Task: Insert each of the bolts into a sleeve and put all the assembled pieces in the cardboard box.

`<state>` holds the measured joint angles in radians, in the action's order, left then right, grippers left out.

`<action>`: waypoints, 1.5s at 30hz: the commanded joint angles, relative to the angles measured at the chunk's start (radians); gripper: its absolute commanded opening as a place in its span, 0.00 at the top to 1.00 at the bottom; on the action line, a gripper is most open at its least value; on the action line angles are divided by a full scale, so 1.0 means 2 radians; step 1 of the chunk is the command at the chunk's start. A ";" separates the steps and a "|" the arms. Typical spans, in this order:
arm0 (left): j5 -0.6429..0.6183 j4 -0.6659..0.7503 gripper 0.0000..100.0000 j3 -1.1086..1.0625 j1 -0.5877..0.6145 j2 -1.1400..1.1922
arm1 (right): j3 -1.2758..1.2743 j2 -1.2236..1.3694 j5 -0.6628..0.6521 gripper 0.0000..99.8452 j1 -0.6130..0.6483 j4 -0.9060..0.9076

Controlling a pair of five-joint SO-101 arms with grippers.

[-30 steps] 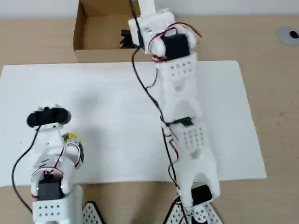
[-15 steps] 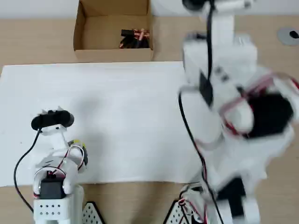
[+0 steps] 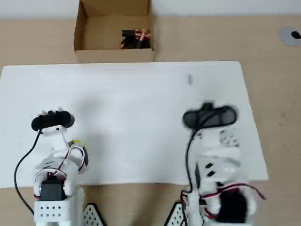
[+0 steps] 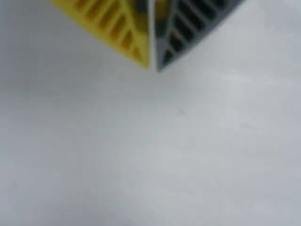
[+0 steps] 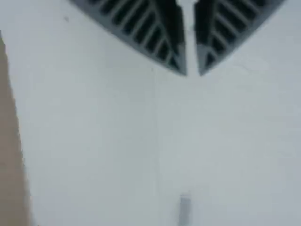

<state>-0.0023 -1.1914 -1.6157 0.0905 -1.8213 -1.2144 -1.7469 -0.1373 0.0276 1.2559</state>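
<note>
The cardboard box (image 3: 81, 33) stands at the far edge of the table, beyond the white mat (image 3: 127, 117). Several assembled black and copper pieces (image 3: 135, 39) lie in its right part. My left arm (image 3: 52, 141) is folded back at the near left of the mat. In its wrist view the left gripper (image 4: 153, 63) is shut, yellow and grey fingertips touching just above bare mat, holding nothing. Over the mat's near right sits my folded right arm (image 3: 210, 136). The right gripper (image 5: 190, 70) hangs above the mat with its grey fingers together and nothing between them.
A small grey mark (image 3: 190, 79) lies on the mat ahead of the right arm, also seen as the grey mark (image 5: 184, 207) in the right wrist view. A grey disc (image 3: 290, 35) sits on the wooden table at the far right.
The right arm has pulled back from over the cardboard box to a folded pose at the near right. The pieces in the box are now uncovered. The left arm has hardly moved.
</note>
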 commanded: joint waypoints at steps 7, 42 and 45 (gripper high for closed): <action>-0.003 0.008 0.99 0.002 -0.002 -0.004 | -0.136 -0.066 0.012 0.99 -0.010 -0.021; -0.003 0.008 0.99 0.002 -0.002 -0.004 | -0.214 -0.086 0.011 0.99 -0.011 -0.020; -0.003 0.008 0.99 0.002 -0.002 -0.004 | -0.214 -0.086 0.011 0.99 -0.011 -0.020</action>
<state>-0.0023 -1.1914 -1.6157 0.0905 -1.8213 -1.6410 -1.8021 -0.1204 0.0215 1.2313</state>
